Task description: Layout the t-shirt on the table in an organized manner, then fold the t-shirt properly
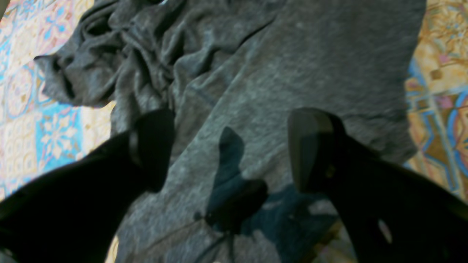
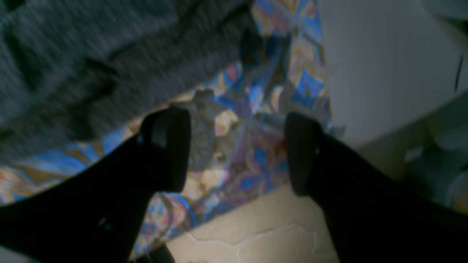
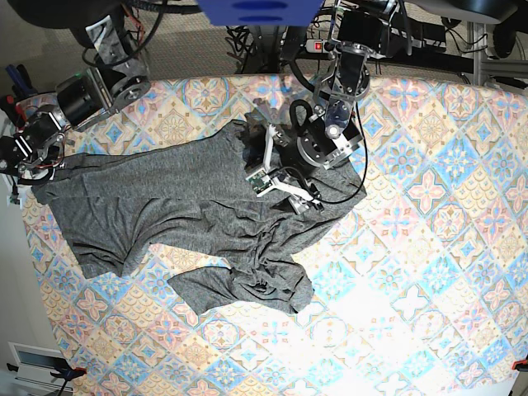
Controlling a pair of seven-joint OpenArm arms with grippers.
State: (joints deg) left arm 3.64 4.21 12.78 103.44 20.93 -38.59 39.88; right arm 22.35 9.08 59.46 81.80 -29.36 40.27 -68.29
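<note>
Cables [image 3: 247,33] and a power strip [image 3: 318,45] behind, beige floor [image 2: 256,233]

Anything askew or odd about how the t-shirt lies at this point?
Yes. The t-shirt is not laid flat: its lower middle is bunched into a wrinkled heap, and its far left edge sits at the table edge. Both end effectors are open and hold nothing.

My left gripper [image 1: 230,149] has matte black fingers [image 1: 155,146] with rounded tips, one pad face greyish; my right gripper [image 2: 237,149] is the same black, with a small screw dot on each finger [image 2: 166,144]. From the base view my arms are black and silver round joint housings, white brackets, black cables looping beside them.
</note>
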